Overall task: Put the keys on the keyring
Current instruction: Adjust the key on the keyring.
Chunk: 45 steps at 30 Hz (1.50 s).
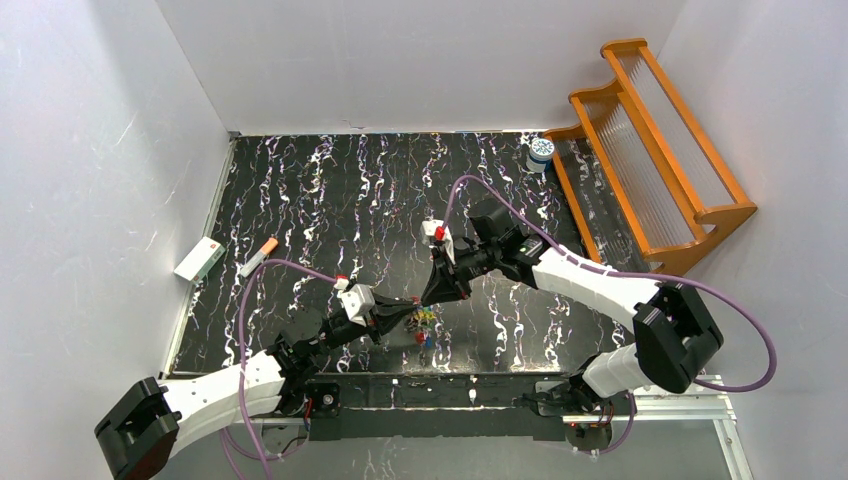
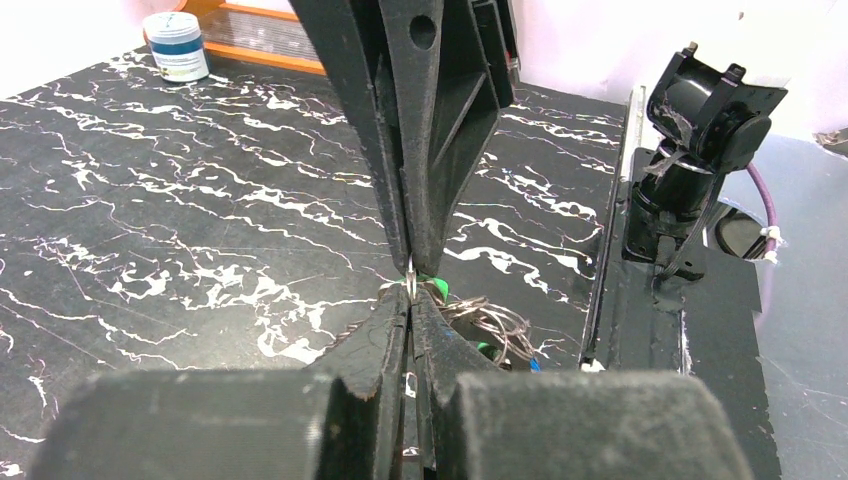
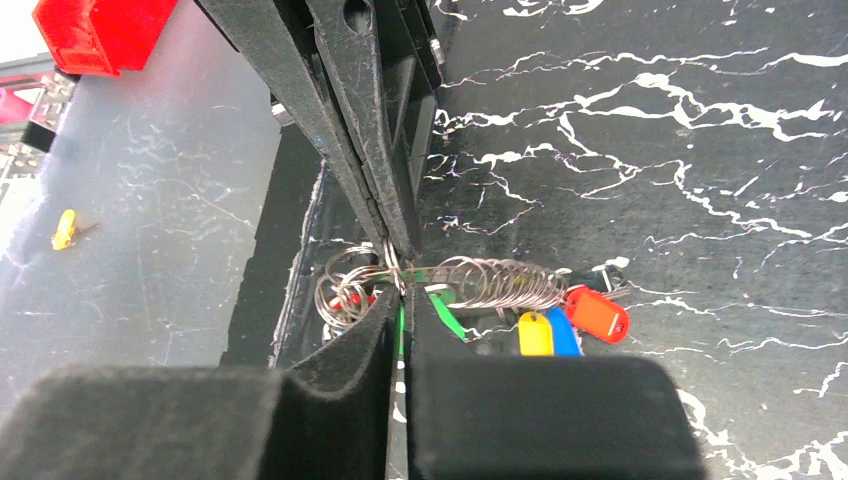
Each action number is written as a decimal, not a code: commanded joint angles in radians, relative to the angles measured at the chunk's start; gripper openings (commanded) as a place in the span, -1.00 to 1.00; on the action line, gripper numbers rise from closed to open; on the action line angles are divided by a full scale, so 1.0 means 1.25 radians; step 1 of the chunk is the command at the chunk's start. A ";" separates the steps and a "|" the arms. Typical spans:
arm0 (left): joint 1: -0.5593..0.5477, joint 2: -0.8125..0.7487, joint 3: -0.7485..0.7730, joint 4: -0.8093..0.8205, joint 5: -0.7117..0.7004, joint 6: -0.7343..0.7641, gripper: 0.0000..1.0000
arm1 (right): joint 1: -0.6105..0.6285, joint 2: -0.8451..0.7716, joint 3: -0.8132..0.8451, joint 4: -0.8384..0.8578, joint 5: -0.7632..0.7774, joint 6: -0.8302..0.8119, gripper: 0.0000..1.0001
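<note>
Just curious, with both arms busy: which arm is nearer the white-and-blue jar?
Right. The right arm bends out toward the jar at the far right; the left arm lies near-left. The left end effector and right end effector meet at the keyring, away from it.

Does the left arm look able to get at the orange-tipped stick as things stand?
Likely not yet. Nothing blocks the way to the stick, but the left hand is shut on the keyring and would have to let go first.
</note>
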 commanded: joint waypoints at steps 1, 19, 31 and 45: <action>-0.002 -0.010 -0.001 0.053 -0.010 -0.006 -1.00 | 0.000 0.004 0.014 0.009 -0.016 -0.001 -0.93; -0.002 -0.020 -0.004 0.053 -0.017 -0.005 -1.00 | -0.003 0.040 -0.014 -0.041 0.041 -0.029 -0.97; -0.001 -0.019 -0.003 0.053 -0.018 -0.005 -1.00 | -0.003 -0.009 -0.023 -0.021 0.075 -0.065 -0.16; -0.002 -0.011 -0.001 0.053 -0.017 -0.002 -1.00 | 0.004 -0.067 -0.059 0.177 0.014 -0.014 -0.02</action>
